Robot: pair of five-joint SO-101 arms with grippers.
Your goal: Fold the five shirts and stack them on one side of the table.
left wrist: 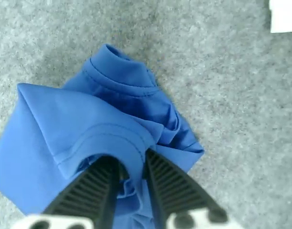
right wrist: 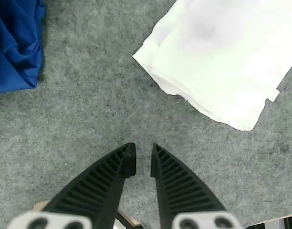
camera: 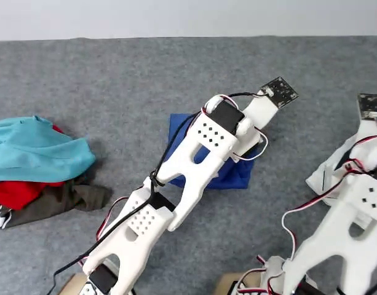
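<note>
A blue shirt lies bunched near the middle of the grey table, and in the left wrist view the blue shirt shows a hemmed fold. My left gripper is shut on that fold, with blue cloth pinched between its black fingers. A folded white shirt lies at the right, under my right arm. My right gripper hovers over bare table beside the white shirt. Its fingers are nearly together with nothing between them.
At the table's left edge lies a loose pile: a teal shirt on top, a red shirt and a dark shirt beneath. Grey table stretches between the pile and the blue shirt.
</note>
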